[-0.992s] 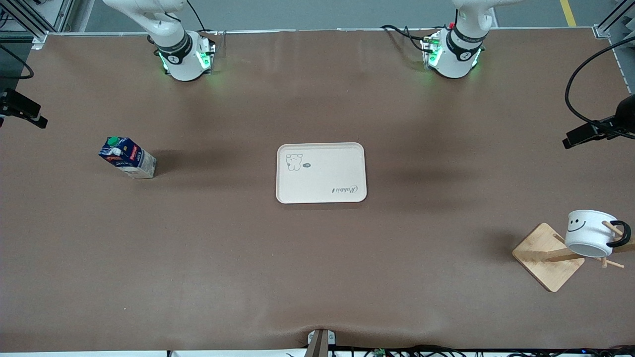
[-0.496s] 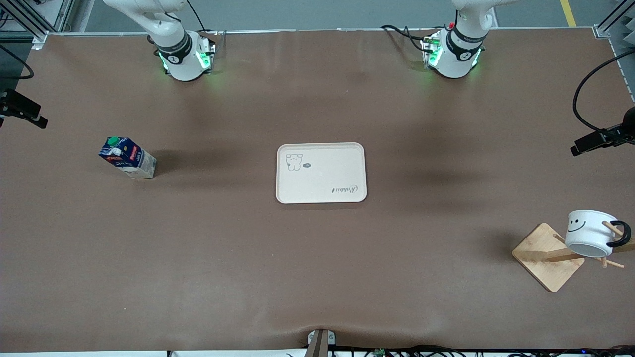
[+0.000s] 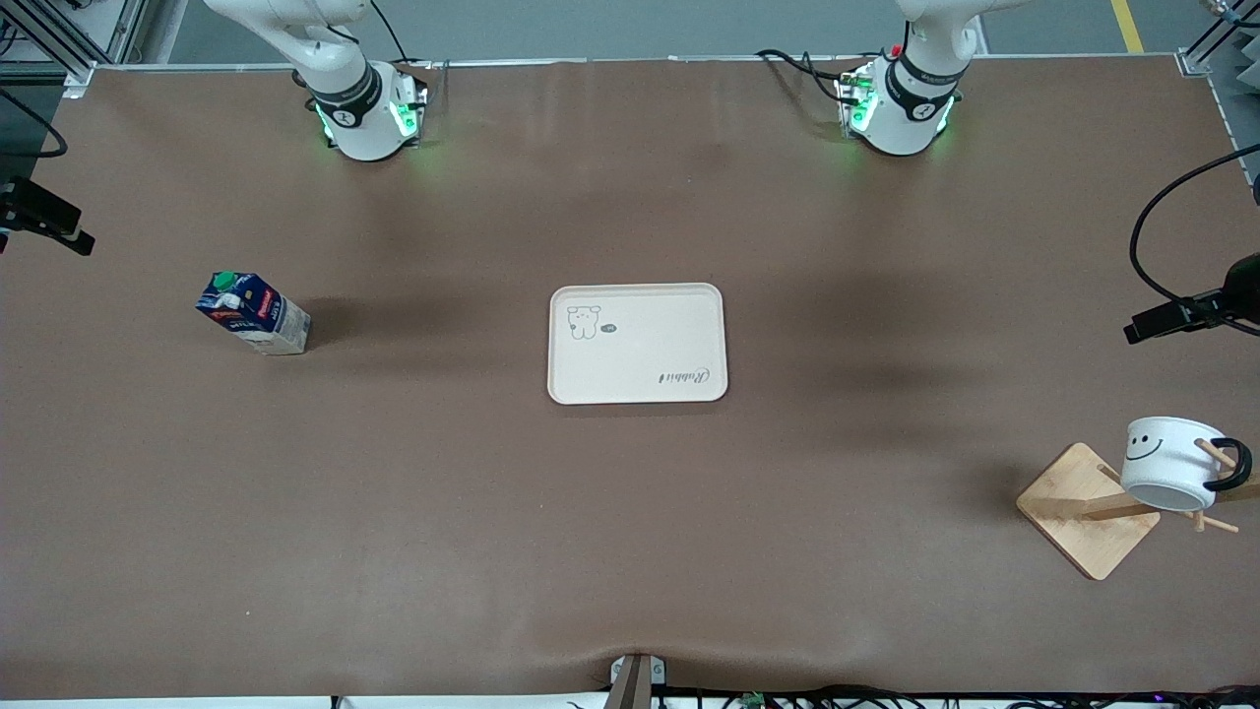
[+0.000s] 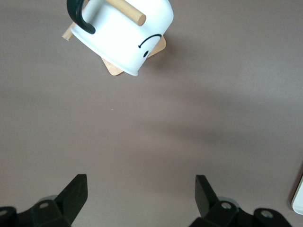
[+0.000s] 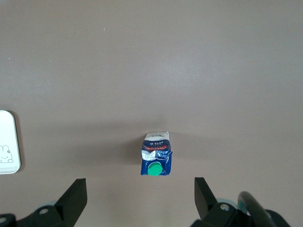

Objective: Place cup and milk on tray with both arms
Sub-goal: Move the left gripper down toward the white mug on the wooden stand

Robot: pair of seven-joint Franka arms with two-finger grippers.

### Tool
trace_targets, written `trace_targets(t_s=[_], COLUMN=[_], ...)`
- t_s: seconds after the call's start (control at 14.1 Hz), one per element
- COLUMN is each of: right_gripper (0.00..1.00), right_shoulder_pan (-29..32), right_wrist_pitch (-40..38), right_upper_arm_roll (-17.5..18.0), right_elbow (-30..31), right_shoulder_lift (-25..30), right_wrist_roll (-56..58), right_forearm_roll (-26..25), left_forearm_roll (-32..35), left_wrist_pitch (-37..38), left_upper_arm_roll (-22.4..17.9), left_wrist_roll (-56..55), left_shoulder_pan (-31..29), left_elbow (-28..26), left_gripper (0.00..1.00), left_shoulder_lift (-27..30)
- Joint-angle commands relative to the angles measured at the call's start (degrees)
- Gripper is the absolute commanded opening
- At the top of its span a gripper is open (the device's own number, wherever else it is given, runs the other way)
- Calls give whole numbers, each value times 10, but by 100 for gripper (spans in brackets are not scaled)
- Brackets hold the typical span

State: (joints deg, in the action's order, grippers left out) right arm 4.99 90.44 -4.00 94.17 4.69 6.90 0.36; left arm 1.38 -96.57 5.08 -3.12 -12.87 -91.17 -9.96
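Observation:
The white smiley cup (image 3: 1166, 461) hangs tilted on a peg of a wooden rack (image 3: 1088, 512) at the left arm's end of the table, nearer the front camera than the tray. It also shows in the left wrist view (image 4: 128, 35). The dark-blue milk (image 3: 253, 313) with its green cap stands on the table at the right arm's end. The cream tray (image 3: 637, 379) lies mid-table with nothing on it. My left gripper (image 4: 140, 189) is open, high over bare table beside the rack. My right gripper (image 5: 140, 191) is open, high above the milk (image 5: 156, 155).
A black part of the left hand with its looping cable (image 3: 1181, 317) shows at the front view's edge above the rack. Another black part (image 3: 44, 217) shows at the opposite edge. The tray's edge shows in both wrist views (image 4: 298, 198) (image 5: 7, 142).
The black part of the left hand and its cable have shifted toward the rack with the cup. The cup, milk, tray and right arm have not moved.

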Motion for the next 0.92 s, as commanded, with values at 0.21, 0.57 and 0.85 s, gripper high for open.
trace_targets(t_s=[0.21, 0.57, 0.85], right_gripper=[100, 100, 100], right_shoulder_pan=[12, 12, 11], right_wrist_pitch=[-8, -8, -8], right_upper_arm_roll=[8, 8, 8], right_elbow=[-8, -8, -8], right_shoulder_lift=[-1, -1, -1], right_wrist_roll=[-3, -3, -2], right_forearm_roll=[3, 3, 3], left_forearm_roll=[9, -27, -71], left_wrist_pitch=[-54, -187, -238], left_upper_arm_roll=[2, 5, 6], left_wrist_roll=[27, 29, 35], left_shoulder_pan=[-29, -66, -74], left_elbow=[-11, -94, -117], left_gripper=[100, 100, 100], left_shoulder_lift=[-22, -5, 1])
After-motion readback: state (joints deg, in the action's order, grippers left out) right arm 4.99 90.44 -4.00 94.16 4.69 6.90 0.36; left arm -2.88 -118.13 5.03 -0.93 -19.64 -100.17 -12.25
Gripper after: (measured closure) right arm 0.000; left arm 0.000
